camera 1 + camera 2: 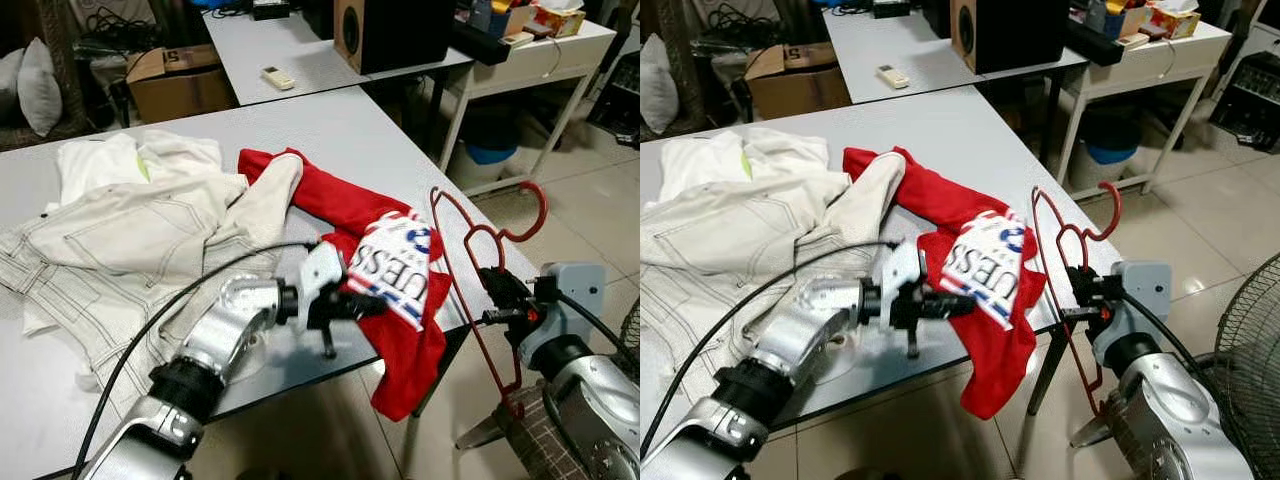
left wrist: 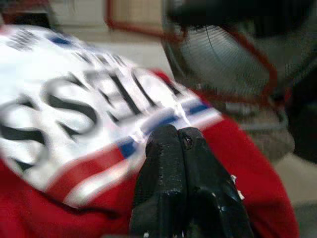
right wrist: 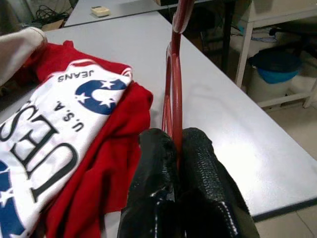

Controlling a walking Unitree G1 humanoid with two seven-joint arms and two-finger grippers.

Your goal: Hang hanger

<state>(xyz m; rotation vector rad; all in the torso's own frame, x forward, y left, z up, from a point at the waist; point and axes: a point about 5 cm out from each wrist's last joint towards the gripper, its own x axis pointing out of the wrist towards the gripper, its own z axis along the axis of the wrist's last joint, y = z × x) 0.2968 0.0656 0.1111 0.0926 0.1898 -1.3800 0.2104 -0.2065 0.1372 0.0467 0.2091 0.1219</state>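
Left gripper [image 1: 345, 303], arm extended over the table's [image 1: 400, 160] edge, is closed just above the red T-shirt [image 1: 395, 280], holding nothing. Right gripper [image 1: 500, 298] clamps the red hanger [image 1: 470, 250] upright, just beside the shirt.

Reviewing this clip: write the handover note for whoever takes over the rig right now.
Right gripper: shut on the red hanger, held upright just off the table's right edge.
Left gripper: fingers closed, just above the red T-shirt by its white print; it pinches no cloth.
The shirt lies half on the table, its lower part drooping over the front edge.
Done: hanger picked up.
Left: get the shirt onto the hanger, then hang it.
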